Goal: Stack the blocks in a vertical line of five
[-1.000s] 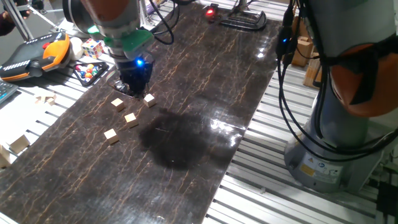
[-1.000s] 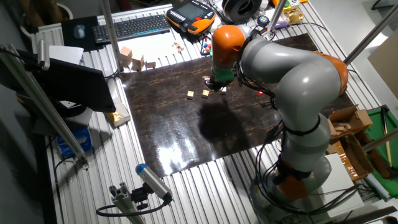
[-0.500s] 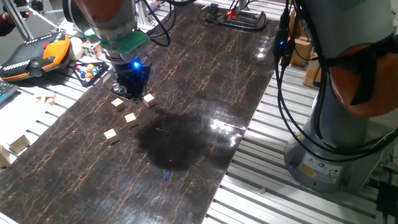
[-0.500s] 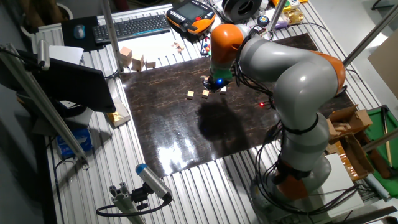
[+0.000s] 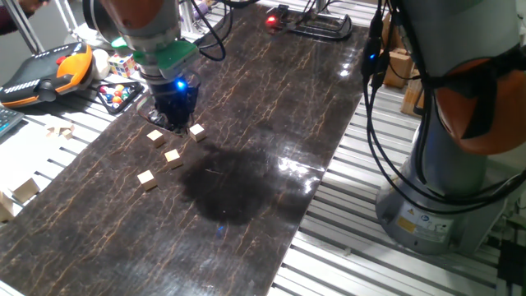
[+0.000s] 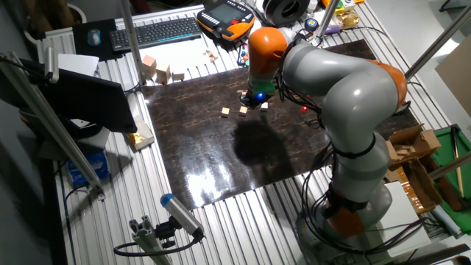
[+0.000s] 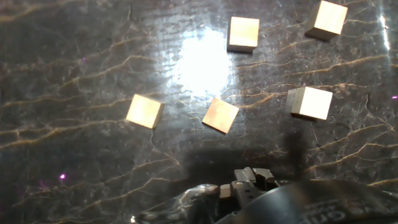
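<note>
Five small tan wooden blocks lie loose and apart on the dark marbled table top (image 5: 271, 107). The hand view shows all of them: one at the left (image 7: 145, 111), one in the middle (image 7: 221, 115), one at the right (image 7: 311, 102) and two farther up (image 7: 244, 33) (image 7: 328, 18). One fixed view shows four blocks (image 5: 197, 131) (image 5: 155, 137) (image 5: 173, 158) (image 5: 146, 178). My gripper (image 5: 174, 119) hangs well above them, lit blue. It also shows in the other fixed view (image 6: 254, 99). Its dark body (image 7: 249, 182) shows in the hand view, with the jaws closed. No block is stacked.
A Rubik's cube (image 5: 123, 63), an orange teach pendant (image 5: 49, 70) and a tray of coloured balls (image 5: 119, 94) lie left of the top. Larger pale wooden pieces (image 5: 25, 189) (image 6: 156, 70) sit on the slatted table. The arm's base (image 5: 444, 181) stands at the right.
The gripper has shifted very slightly to the left and stays well above the blocks. The blocks have not moved.
</note>
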You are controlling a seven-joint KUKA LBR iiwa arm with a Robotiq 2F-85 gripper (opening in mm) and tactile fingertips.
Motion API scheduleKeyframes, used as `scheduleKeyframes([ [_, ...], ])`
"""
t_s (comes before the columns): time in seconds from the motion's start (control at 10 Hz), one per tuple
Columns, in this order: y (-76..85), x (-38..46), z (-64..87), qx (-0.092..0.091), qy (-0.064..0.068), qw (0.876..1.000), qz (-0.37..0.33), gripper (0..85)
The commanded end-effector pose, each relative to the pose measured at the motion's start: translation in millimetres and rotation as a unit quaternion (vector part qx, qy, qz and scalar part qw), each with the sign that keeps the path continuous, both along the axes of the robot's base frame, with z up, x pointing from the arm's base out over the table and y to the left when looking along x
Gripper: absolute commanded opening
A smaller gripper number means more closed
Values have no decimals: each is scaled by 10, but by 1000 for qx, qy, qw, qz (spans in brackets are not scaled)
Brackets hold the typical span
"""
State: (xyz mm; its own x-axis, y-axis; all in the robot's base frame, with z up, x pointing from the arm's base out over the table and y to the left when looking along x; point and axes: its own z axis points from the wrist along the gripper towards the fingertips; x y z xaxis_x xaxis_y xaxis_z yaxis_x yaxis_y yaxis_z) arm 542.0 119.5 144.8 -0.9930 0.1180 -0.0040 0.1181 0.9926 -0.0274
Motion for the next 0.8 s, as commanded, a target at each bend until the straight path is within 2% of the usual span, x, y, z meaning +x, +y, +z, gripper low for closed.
scheduleKeyframes([
  [0.0, 2, 0, 1, -2, -6, 1000, 4, 7],
  [0.2, 6, -1, -3, 8, -8, 1000, 3, 7],
  [0.5, 115, 10, -70, -2, -9, 1000, -2, 7],
  [0.7, 247, 28, -155, 15, -15, 999, -23, 7],
])
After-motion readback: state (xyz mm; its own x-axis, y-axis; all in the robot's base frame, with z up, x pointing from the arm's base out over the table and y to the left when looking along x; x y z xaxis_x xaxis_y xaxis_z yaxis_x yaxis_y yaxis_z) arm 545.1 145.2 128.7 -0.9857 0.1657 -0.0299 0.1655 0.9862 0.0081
